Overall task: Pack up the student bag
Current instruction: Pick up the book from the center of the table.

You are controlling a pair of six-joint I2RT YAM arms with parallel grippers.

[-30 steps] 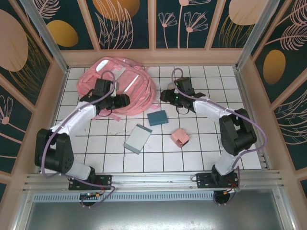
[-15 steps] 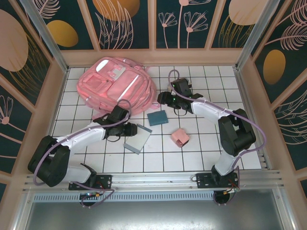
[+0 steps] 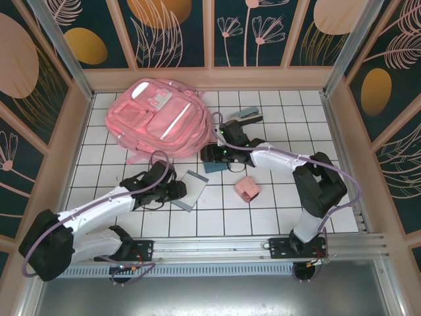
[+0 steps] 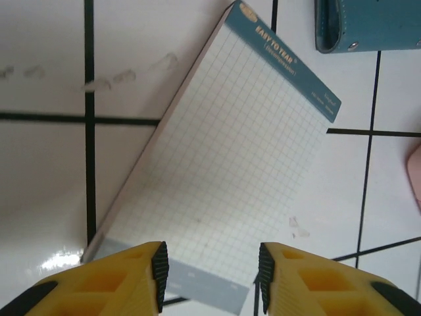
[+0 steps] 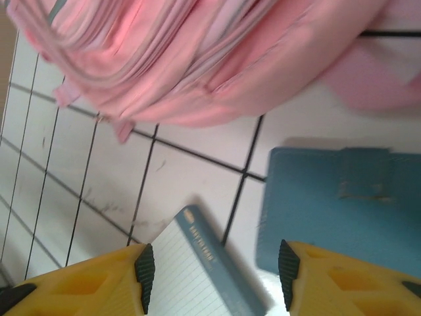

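The left gripper (image 4: pixel 210 276) stands open at the bottom of its wrist view. Its two black pads (image 4: pixel 158 268) are set apart over the near grey end of a grid-ruled notepad (image 4: pixel 223 164), with nothing clamped between them; I cannot tell whether they touch the paper. In the top view this gripper (image 3: pixel 177 191) sits just left of the notepad (image 3: pixel 190 189), below centre. The right gripper (image 5: pixel 214 273) is also open and holds nothing. It hangs over the notepad's blue-banded corner (image 5: pixel 210 253) and a blue case (image 5: pixel 342 210) on the white tiled table (image 3: pixel 276 197). In the top view the right gripper (image 3: pixel 208 155) is just beside the lower right edge of the student bag (image 3: pixel 161 118), which lies in the upper left of the table, just above the left gripper. The bag is large, soft and pink, front side up, with pockets and pale strips; its folds (image 5: pixel 197 59) fill the top of the right wrist view. A small pink box (image 3: pixel 247 189) lies to the right of the notepad.
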